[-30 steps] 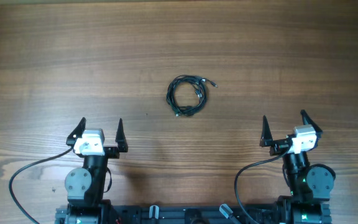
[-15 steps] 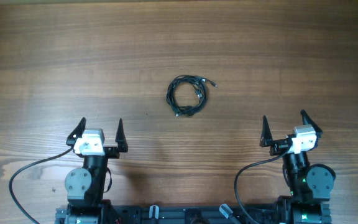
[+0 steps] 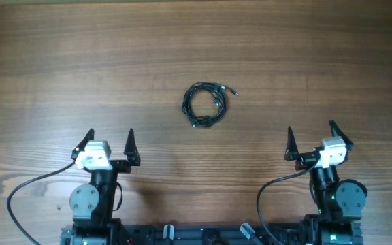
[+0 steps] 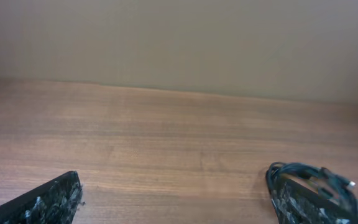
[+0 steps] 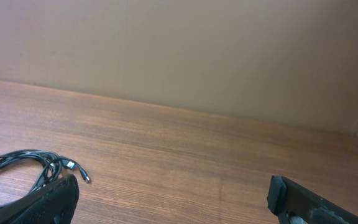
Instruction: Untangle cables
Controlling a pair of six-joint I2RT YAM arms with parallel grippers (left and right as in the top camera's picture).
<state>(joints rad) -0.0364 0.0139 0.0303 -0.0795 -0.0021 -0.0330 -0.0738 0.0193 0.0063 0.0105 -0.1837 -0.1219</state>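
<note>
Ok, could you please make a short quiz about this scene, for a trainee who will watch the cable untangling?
1. True or false: the cables lie as one loose coil on the table, and neither arm touches them.
2. Choose one. The jaws of the left gripper and the right gripper are: A) both open and empty; B) both shut; C) one open, one shut on a wire.
3. Short answer: which wrist views show part of the coil?

Key: 1 true. 2 A. 3 both: low on the right in the left wrist view, low on the left in the right wrist view.
</note>
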